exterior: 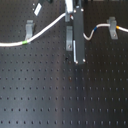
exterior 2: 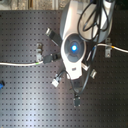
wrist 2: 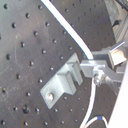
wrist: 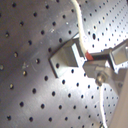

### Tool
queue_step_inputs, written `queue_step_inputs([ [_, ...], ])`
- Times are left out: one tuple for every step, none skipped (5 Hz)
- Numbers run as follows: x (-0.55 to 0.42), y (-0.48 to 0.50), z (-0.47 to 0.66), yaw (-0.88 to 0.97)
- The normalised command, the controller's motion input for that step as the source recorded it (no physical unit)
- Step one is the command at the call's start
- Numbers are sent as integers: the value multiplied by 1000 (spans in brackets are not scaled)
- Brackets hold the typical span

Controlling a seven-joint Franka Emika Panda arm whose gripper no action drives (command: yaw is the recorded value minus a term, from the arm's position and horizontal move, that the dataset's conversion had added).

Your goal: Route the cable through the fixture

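The white cable (exterior: 45, 29) runs from the first exterior view's left edge, with a green band (exterior: 23, 43), up to my gripper (exterior: 76, 40). It comes out on the other side (exterior: 90, 31) toward the right fixture (exterior: 113, 25). In both wrist views the gripper (wrist: 97, 60) (wrist 2: 100, 67) looks shut on the cable (wrist: 79, 27) (wrist 2: 67, 27) right beside the grey slotted middle fixture (wrist: 67, 57) (wrist 2: 62, 82). The cable is held up beside the fixture, not yet at its slot. A red-orange mark (wrist: 88, 53) shows at the grip. In the second exterior view the arm (exterior 2: 73, 47) hides the gripper.
A black perforated board (exterior: 50, 95) carries everything. Another grey fixture (exterior: 30, 27) stands at the first exterior view's left, beside the cable. In the second exterior view the cable (exterior 2: 20, 63) lies at the left, and a fixture (exterior 2: 106, 49) stands at the right.
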Motion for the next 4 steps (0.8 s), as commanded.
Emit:
queue_step_inputs([
  [-3,15,17,0],
  [-180,52,289,-366],
  [-256,52,292,-300],
  [-208,-28,5,0],
])
